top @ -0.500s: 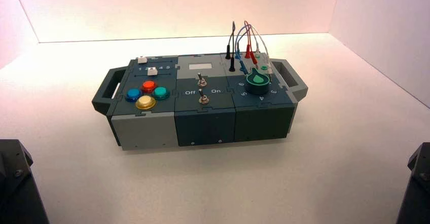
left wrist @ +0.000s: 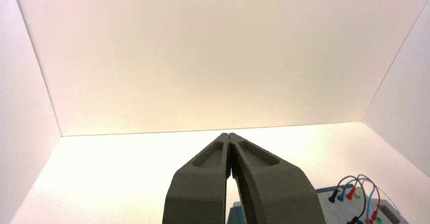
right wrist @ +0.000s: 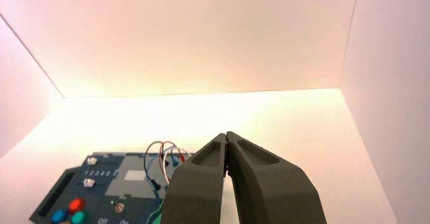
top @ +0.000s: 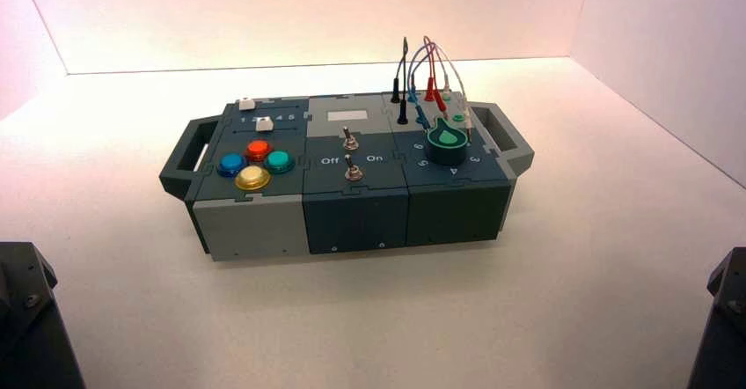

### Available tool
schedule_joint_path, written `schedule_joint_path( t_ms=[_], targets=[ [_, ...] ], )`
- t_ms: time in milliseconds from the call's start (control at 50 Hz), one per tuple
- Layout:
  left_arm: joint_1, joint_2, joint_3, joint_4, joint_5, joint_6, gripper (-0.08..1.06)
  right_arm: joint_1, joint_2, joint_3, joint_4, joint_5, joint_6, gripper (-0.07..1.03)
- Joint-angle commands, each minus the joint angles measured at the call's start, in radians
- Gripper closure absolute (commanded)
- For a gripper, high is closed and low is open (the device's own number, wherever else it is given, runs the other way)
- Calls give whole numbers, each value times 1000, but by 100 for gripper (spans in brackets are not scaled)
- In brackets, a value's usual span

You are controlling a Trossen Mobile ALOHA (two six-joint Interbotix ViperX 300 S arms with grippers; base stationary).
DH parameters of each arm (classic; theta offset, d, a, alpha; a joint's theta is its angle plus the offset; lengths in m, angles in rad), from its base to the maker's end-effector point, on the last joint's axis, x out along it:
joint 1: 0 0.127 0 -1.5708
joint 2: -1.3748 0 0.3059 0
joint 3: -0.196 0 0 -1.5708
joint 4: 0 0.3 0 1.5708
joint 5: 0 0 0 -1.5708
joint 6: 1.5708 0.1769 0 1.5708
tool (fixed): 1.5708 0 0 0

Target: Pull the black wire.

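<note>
The black wire (top: 402,79) is a thin dark loop standing up from the back right part of the box (top: 352,204), with both slim black plugs seated in sockets. It also shows in the left wrist view (left wrist: 332,197) and the right wrist view (right wrist: 157,186). My left gripper (left wrist: 229,135) is shut and empty, parked at the near left, far from the box. My right gripper (right wrist: 226,134) is shut and empty, parked at the near right. In the high view only the arms' dark bodies show, the left arm (top: 25,319) and the right arm (top: 723,319).
Blue (top: 413,81), red (top: 431,77) and white (top: 449,72) leads loop right beside the black one. A green knob (top: 447,143) sits in front of them. Two toggle switches (top: 352,156) stand mid-box, four coloured buttons (top: 255,165) at the left. White walls enclose the table.
</note>
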Motion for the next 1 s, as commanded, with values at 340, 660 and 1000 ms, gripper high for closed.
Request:
schedule_joint_path(
  t_ms=[340, 660, 1000],
  targets=[
    [-3, 40, -12, -2, -12, 20, 101, 218, 247, -95, 18, -12, 9, 99],
    [-3, 40, -12, -2, -12, 20, 101, 324, 383, -152, 61, -12, 12, 99],
    [-3, 38, -12, -2, -12, 20, 101, 518, 626, -212, 95, -6, 12, 99]
  ],
)
